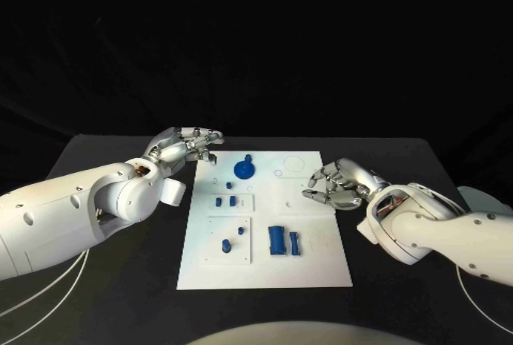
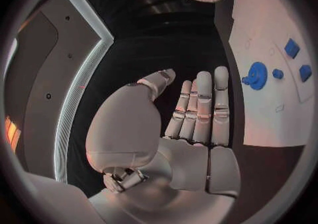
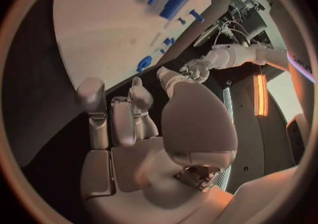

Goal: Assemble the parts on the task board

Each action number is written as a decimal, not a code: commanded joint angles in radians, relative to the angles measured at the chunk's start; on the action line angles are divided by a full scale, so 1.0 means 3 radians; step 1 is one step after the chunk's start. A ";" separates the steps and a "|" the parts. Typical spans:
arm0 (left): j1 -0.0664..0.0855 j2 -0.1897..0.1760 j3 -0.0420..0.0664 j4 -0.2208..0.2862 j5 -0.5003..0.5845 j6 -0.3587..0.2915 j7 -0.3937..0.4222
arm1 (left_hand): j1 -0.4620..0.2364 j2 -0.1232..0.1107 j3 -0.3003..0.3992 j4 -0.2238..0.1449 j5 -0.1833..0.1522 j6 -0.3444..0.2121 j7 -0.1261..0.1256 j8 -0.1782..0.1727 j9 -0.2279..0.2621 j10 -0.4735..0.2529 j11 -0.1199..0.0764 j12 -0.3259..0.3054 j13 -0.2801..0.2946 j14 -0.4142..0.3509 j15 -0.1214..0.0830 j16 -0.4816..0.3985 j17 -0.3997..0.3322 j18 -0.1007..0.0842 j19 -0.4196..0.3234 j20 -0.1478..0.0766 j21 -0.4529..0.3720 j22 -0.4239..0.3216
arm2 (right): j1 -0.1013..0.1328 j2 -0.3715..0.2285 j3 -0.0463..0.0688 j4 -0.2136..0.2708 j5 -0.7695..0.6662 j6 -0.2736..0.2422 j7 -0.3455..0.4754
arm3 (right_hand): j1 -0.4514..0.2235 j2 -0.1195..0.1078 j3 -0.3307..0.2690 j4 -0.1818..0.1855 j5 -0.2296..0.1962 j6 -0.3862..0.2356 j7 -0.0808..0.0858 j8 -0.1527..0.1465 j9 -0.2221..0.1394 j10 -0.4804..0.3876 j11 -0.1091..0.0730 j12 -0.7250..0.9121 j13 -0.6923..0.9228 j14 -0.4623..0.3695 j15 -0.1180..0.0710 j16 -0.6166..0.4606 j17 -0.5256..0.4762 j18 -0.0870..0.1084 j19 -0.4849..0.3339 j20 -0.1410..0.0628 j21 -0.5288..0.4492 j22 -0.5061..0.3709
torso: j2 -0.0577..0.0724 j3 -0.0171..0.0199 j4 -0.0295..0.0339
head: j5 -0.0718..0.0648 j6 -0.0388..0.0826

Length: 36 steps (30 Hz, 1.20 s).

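Note:
The white task board (image 1: 267, 267) lies in the middle of the black table. A round blue part (image 1: 245, 168) stands near its far edge, with small blue parts (image 1: 225, 202) below it. Two longer blue parts (image 1: 285, 240) lie near the board's middle, and two small parts lie to their left. My left hand (image 1: 190, 146) hovers off the board's far left corner, its fingers straight and holding nothing (image 2: 195, 110). My right hand (image 1: 336, 185) hangs over the board's right edge, fingers loosely bent and apart from the thumb, also holding nothing (image 3: 132, 123).
Bare black table (image 1: 416, 167) surrounds the board on all sides. Small outlined recesses (image 1: 292, 165) mark the board's far right part. Loose white cables (image 1: 43, 286) run along the table's near left.

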 commanded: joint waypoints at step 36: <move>-0.0333 0.0277 0.0114 0.0117 0.0255 -0.1567 0.0487 | -0.4202 0.0571 -0.1521 -0.0158 -0.0886 -0.2991 -0.0600 -0.0742 -0.1124 -0.3074 -0.0465 -0.1026 -0.0305 -0.3338 -0.0223 -0.3778 -0.1370 -0.0566 -0.3398 -0.0575 -0.1476 -0.3850 | -0.0283 0.0829 0.0474 -0.0869 0.3538 -0.0326 0.2285 | -0.3998 0.0767 -0.1190 -0.0864 -0.0493 -0.3218 -0.0330 -0.0760 -0.2050 -0.4126 -0.0076 -0.2768 -0.3698 -0.4675 0.0142 -0.4174 -0.3594 -0.0502 -0.4058 -0.0216 -0.2565 -0.4262 | -0.0429 0.0105 -0.0038 | 0.0148 0.0612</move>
